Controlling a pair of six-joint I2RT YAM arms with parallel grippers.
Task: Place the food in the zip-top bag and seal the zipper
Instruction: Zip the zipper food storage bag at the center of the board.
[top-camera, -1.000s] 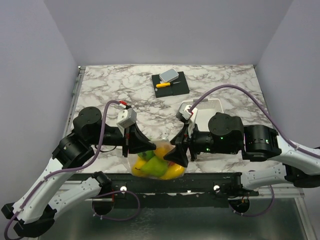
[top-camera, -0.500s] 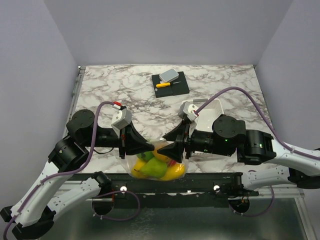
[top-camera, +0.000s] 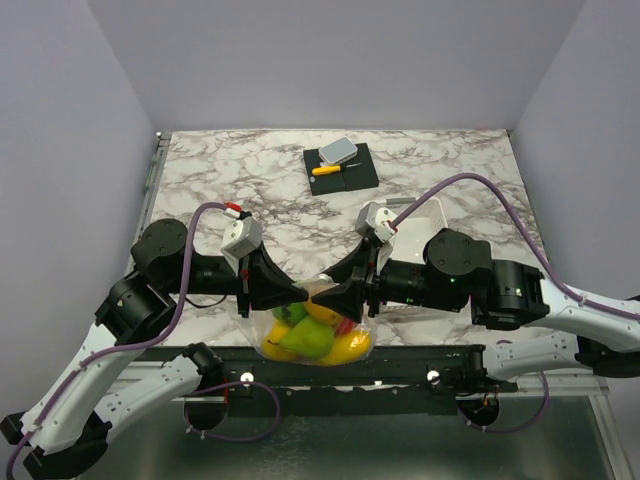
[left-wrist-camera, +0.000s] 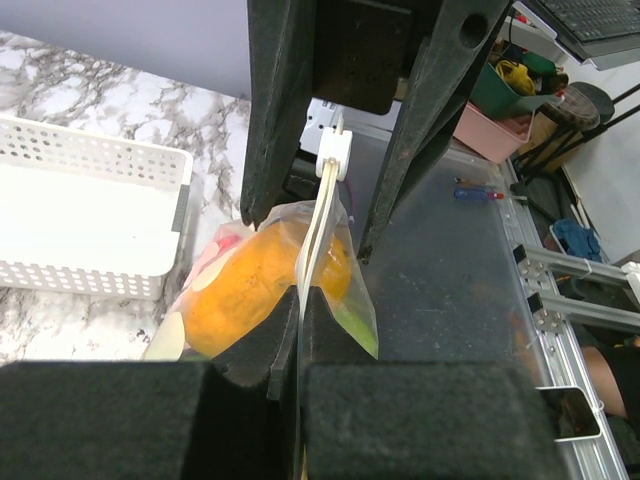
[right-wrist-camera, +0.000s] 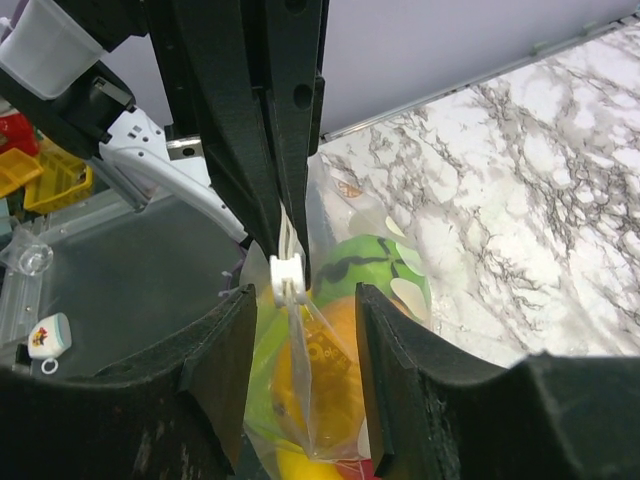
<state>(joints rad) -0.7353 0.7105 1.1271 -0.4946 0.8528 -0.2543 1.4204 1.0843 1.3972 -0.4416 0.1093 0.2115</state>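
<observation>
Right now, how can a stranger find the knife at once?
At the far side of the marble table lies a dark board. The knife lies on it, beside a grey block; only the knife has a yellow handle.

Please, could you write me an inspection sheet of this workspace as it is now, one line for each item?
Surface: marble table, no spill seen.
Job's things: bag at the near edge, toy fruits inside; zipper stretched between the grippers, slider on it; how far it is sealed cannot be told.
Clutter: white basket behind the bag, nothing seen in it; black board farther back with knife and grey block.
Grippers: left gripper jaws shut on the zipper; right gripper jaws open, either side of the slider.
Cables: purple cables arch over both arms, off the bag.
Surroundings: plain walls; metal frame below the near edge.
</observation>
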